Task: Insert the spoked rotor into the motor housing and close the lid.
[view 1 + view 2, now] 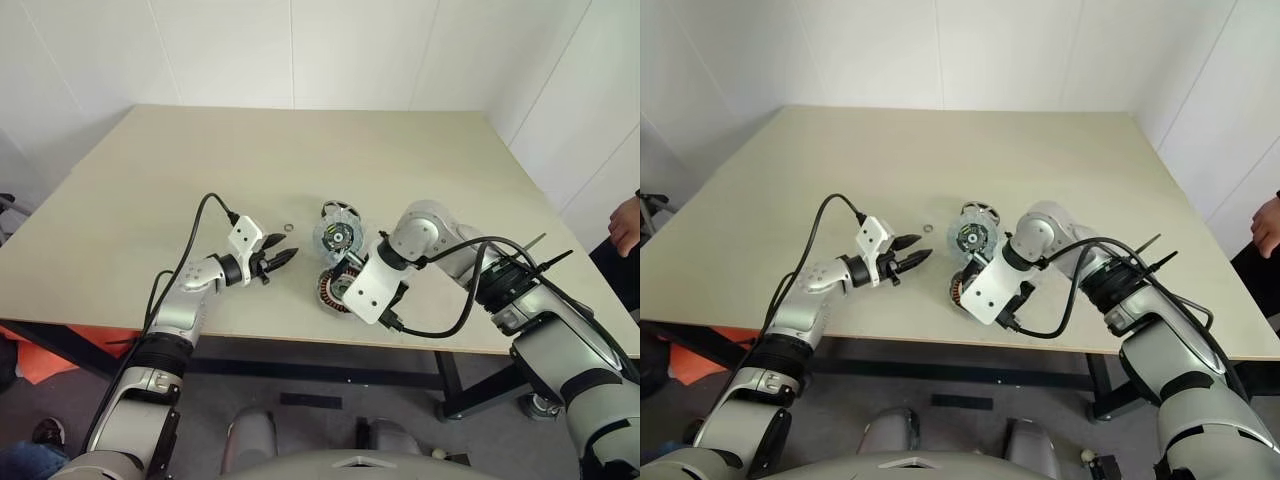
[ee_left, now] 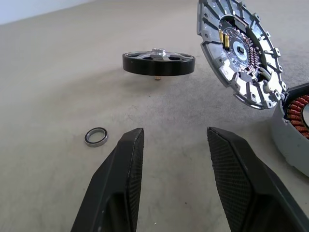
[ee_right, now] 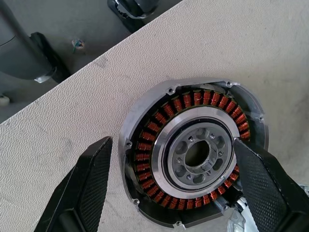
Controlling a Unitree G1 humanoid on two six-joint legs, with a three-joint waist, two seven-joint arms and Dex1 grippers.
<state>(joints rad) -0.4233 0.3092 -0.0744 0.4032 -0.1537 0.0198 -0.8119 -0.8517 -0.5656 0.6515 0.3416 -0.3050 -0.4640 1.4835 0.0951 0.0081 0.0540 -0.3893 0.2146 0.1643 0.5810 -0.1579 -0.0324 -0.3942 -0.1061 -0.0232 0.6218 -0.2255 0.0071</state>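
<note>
Three discs sit near the counter's [image 1: 150,180] front edge in our head views: the spoked rotor [image 1: 341,212] farthest back, the lid [image 1: 336,237] tilted on edge, the motor housing [image 1: 338,287] flat. Left wrist: our left hand [image 2: 175,145] hangs half-spread and empty, a small ring [image 2: 96,137] nearby. Right wrist: our right hand [image 3: 179,166] straddles the housing, spread wide, windings facing up.

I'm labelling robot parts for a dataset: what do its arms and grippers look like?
Both arms are silver-grey shells with black joint bands. A loose black cable loops along each to a white wrist block. The left gripper and right gripper each have two black, tapered fingers with cross-hatched pads.
</note>
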